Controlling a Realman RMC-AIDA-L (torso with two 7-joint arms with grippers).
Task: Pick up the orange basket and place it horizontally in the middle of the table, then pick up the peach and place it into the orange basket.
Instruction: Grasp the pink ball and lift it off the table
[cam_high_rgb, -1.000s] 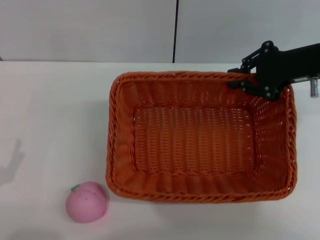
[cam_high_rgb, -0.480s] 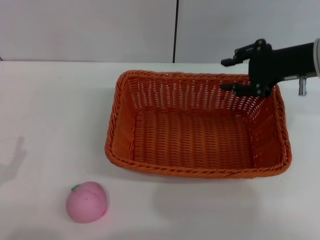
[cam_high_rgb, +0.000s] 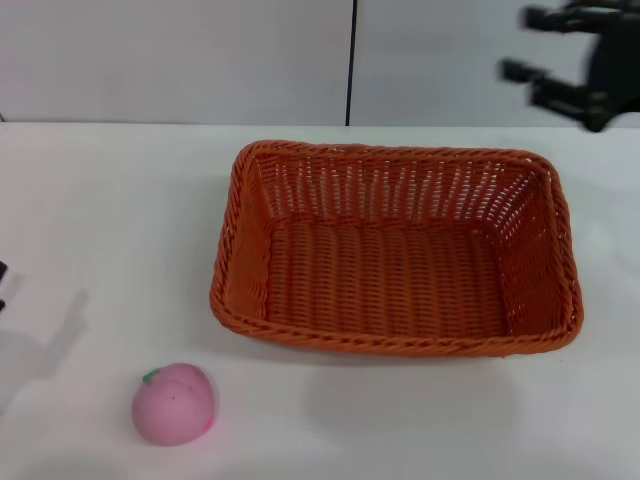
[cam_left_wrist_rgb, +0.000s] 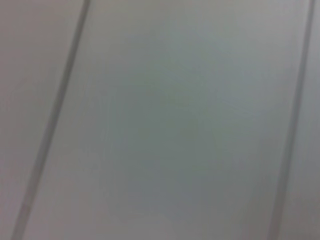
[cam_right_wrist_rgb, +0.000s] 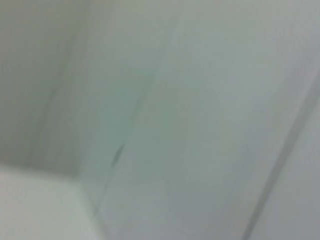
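Observation:
The orange basket (cam_high_rgb: 395, 250) rests flat on the white table (cam_high_rgb: 110, 200), long side across, and is empty. The pink peach (cam_high_rgb: 174, 402) lies on the table near the front left, apart from the basket's front-left corner. My right gripper (cam_high_rgb: 520, 45) hangs open and empty in the air, above and behind the basket's far right corner, clear of the rim. A dark sliver of my left arm (cam_high_rgb: 2, 275) shows at the left edge, with its shadow on the table beside it. Both wrist views show only blurred grey wall panels.
A grey panelled wall (cam_high_rgb: 180, 60) with a dark vertical seam (cam_high_rgb: 352, 60) stands behind the table's far edge. Bare tabletop lies left of the basket and along the front right.
My right gripper has let go of the basket's far right corner and risen up and to the right. The basket was set down flat. The left arm's shadow has moved inward.

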